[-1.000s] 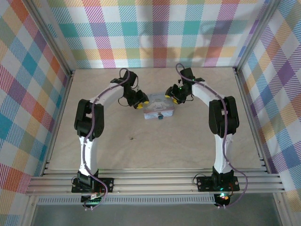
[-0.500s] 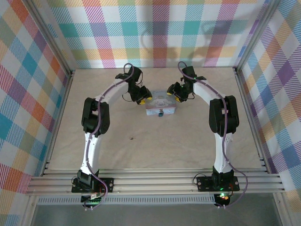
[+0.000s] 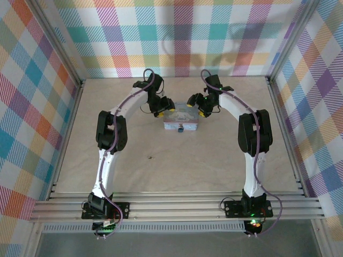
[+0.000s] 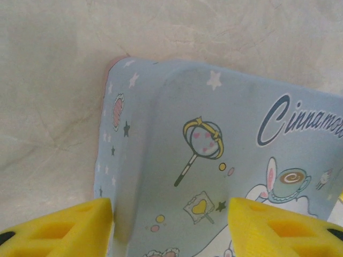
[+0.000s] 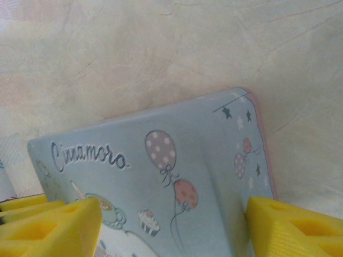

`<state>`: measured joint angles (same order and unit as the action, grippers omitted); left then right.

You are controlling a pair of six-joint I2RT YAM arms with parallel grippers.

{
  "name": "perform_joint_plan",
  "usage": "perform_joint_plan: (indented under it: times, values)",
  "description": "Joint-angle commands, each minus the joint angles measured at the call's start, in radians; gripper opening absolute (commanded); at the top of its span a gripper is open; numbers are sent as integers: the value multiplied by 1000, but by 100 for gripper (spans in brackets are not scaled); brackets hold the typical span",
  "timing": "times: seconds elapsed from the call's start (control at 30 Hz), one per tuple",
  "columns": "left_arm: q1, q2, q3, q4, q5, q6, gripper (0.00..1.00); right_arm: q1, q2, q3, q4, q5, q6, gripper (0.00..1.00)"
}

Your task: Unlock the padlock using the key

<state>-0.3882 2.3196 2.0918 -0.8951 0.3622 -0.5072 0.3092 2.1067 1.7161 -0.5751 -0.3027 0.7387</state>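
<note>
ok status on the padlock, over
Both open: left gripper and right gripper above the tin box lid. padlock at the tin's near side, untouched. Nothing blocking it.

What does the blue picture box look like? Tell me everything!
The tin box is flat, pastel blue, with rounded corners and a pinkish edge. Its top shows stars, balloons, a wand, a teacup and curly writing. It lies closed on the beige table, a tiny dark padlock on its near side. The left hand and right hand hang over its ends, yellow fingers spread.
</note>
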Motion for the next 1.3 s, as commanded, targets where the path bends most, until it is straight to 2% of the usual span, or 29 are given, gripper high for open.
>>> perform_joint_plan:
  times: [0.0, 0.23, 0.43, 0.63, 0.77, 0.87, 1.0, 1.13, 1.27]
  values:
    - [17, -92, 3, -70, -39, 73, 59, 11, -111, -21, -5, 14, -19, 71]
    - [60, -261, -152, -96, -146, 121, 60, 17, -216, -127, -9, 44, -26, 71]
    - [66, -493, -447, -64, -218, 91, 56, 58, -342, -240, -48, 66, -36, 70]
    - [63, -759, -789, -70, -255, -73, 46, 201, -471, -330, -108, 116, -60, 64]
    - [53, -899, -986, -71, -239, -262, 31, 302, -484, -380, -131, 141, -36, 61]
    - [8, -984, -1115, -31, -228, -420, 29, 357, -510, -422, -97, 160, 8, 60]
    - [-47, -1042, -1212, 37, -239, -573, 32, 402, -509, -420, -100, 172, 27, 60]
    - [-72, -1006, -1219, 80, -243, -599, 36, 422, -506, -421, -108, 177, 30, 60]
    - [-95, -929, -1200, 144, -217, -606, 34, 430, -513, -427, -114, 187, 40, 60]
